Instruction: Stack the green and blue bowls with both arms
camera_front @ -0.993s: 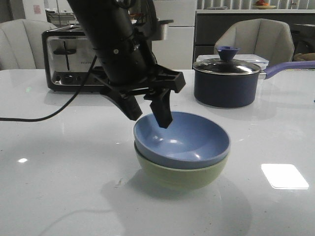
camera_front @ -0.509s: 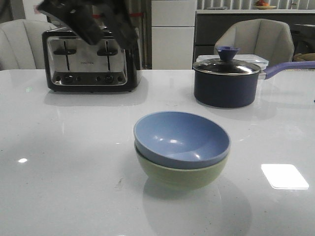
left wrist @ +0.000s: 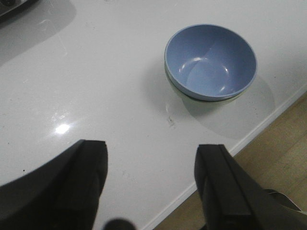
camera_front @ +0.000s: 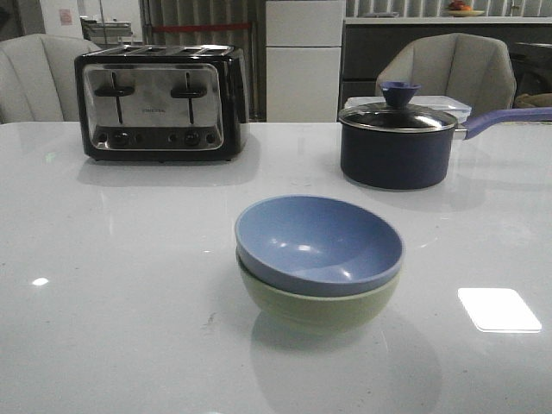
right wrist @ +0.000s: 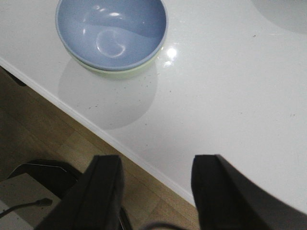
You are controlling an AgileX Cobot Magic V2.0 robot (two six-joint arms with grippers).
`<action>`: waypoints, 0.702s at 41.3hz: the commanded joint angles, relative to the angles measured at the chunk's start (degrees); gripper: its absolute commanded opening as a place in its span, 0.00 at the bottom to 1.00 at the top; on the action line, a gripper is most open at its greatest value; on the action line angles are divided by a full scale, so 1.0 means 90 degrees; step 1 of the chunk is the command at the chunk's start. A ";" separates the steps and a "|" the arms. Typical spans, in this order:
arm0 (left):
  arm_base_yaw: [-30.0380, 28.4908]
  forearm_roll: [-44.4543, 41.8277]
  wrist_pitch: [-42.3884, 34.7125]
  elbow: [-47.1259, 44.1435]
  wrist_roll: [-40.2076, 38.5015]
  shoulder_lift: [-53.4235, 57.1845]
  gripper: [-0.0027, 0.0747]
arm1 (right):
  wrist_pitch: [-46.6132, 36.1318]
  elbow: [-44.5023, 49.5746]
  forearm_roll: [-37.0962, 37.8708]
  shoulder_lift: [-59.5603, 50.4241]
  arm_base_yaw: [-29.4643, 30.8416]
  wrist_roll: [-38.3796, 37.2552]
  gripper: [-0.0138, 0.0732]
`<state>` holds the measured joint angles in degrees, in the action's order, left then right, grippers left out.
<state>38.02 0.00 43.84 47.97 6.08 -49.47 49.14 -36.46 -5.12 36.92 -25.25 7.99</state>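
The pale blue bowl [camera_front: 319,241] sits nested inside the pale green bowl [camera_front: 317,307] in the middle of the white table, towards the front. Neither arm shows in the front view. In the left wrist view the stacked blue bowl [left wrist: 210,61] and a sliver of the green bowl [left wrist: 204,99] lie well clear of my left gripper [left wrist: 152,165], which is open and empty above the table near its edge. In the right wrist view the blue bowl [right wrist: 111,29] on the green bowl [right wrist: 125,72] is also far from my right gripper [right wrist: 157,177], open and empty over the table's edge.
A black and chrome toaster [camera_front: 160,102] stands at the back left. A dark navy saucepan [camera_front: 398,144] with a lid and a purple handle stands at the back right. The table's front edge [left wrist: 249,136] and wooden floor [right wrist: 53,129] show in the wrist views.
The left arm, which stood with its open fingers over the blue bowl's rim, lifted up and left and has gone out of the front view. The bowls have not moved.
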 commanded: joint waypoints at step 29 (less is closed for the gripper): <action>0.0041 0.0115 -0.0345 -0.0061 -0.0223 0.0544 0.28 | 0.0358 -0.0169 0.0051 -0.0839 0.0038 0.0005 0.22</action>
<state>38.02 0.54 44.25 45.81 5.04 -44.68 55.47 -36.46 -5.12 29.34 -25.25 7.89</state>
